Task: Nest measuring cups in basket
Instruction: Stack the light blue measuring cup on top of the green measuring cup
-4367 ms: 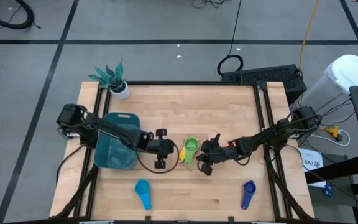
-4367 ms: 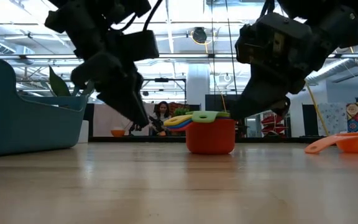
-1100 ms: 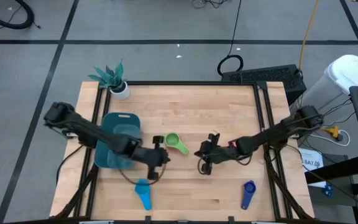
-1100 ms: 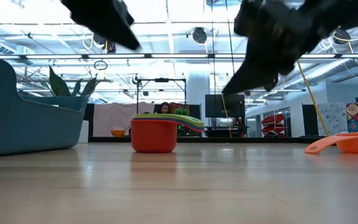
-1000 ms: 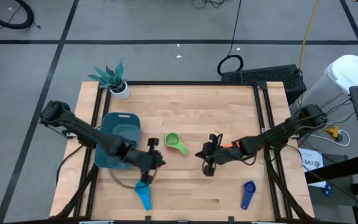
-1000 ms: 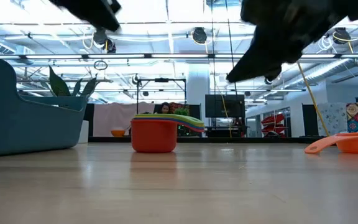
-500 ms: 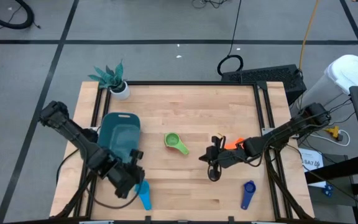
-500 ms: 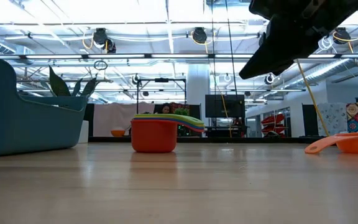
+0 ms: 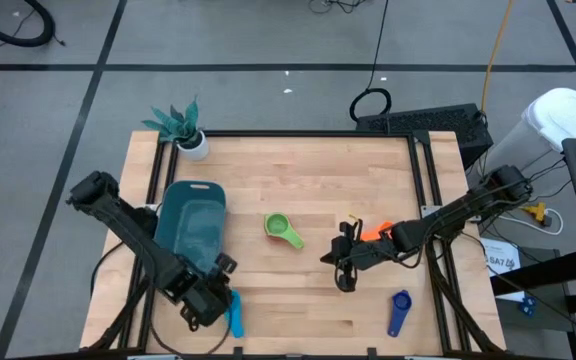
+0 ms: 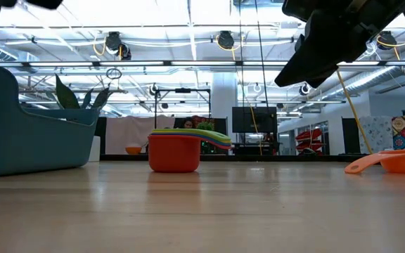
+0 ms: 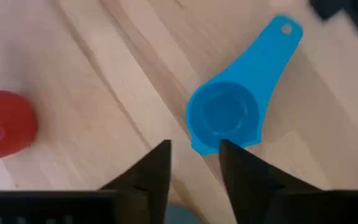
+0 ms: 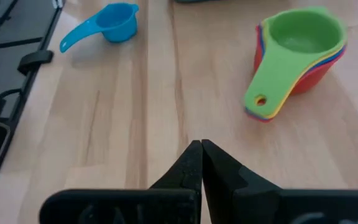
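Measuring cups lie scattered over the wooden table (image 9: 298, 175), none of them in the basket (image 9: 190, 225), the dark teal tub near the table's left edge. A nested stack of cups (image 9: 282, 229), red at the bottom and green on top with yellow and other colours between, sits near the middle of the table, well apart from both grippers. The light blue cup (image 11: 232, 112) lies near the front edge, just in front of the basket; the left gripper (image 11: 194, 171) hangs right over it with its fingers (image 11: 151, 174) parted a little and nothing between them, the cup's bowl just beyond the fingertips (whether they touch its rim cannot be told). In the high view the left gripper (image 9: 211, 300) is just beside that cup's handle. The right gripper (image 9: 342, 270) hovers right of centre, its fingers (image 12: 193, 163) pressed together and holding nothing, the green-topped stack (image 12: 297, 50) well ahead of it. An orange cup (image 9: 373, 233) lies just behind the right arm, and a dark blue cup (image 9: 399, 310) rests near the front right corner, apart from everything else. A small white pot with a teal plant (image 9: 180, 125) stands at the far left corner. No brand, label or writing on the cups or the basket can be read.
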